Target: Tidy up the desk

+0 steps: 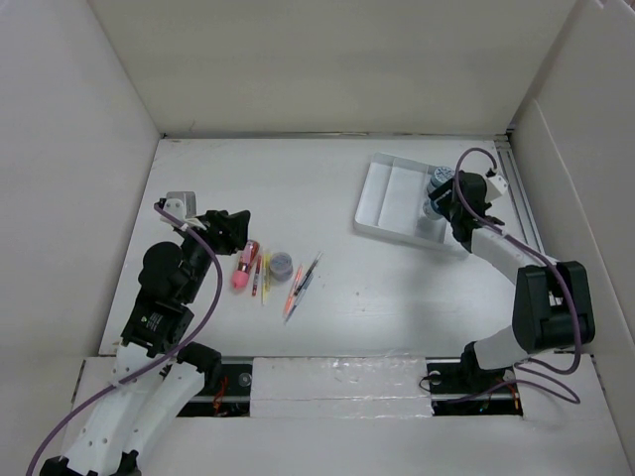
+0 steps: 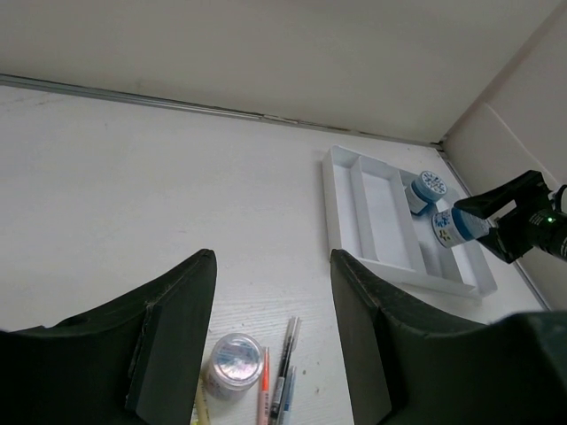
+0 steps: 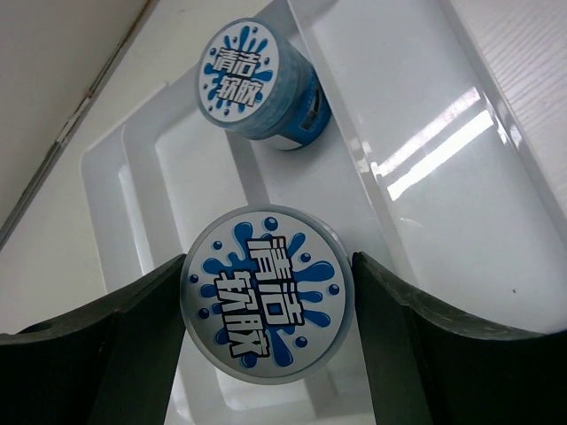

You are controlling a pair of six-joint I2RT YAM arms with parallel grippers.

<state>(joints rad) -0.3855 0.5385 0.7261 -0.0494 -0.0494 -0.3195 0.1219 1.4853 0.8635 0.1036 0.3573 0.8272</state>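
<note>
The table is a flat, matte white top that fills the floor of this box-like space, and tall white walls rise on the left, far and right sides. A thin dark seam runs where the far wall meets the surface.

My right hand is over the white tray that lies near the table's far right corner. Its fingers are closed on a blue tub with a splash-pattern lid. I cannot tell whether the tub touches the tray floor. A second tub of the same kind stands just beyond it in the same narrow compartment, and the wide compartment beside them holds only a glare of light.

My left hand hangs over the left part of the table with its fingers half open and nothing between them. Just below and ahead of it, near the middle of the table, lie a small round jar, a pink tube and a loose scatter of pens, all close together and well apart from the tray.
</note>
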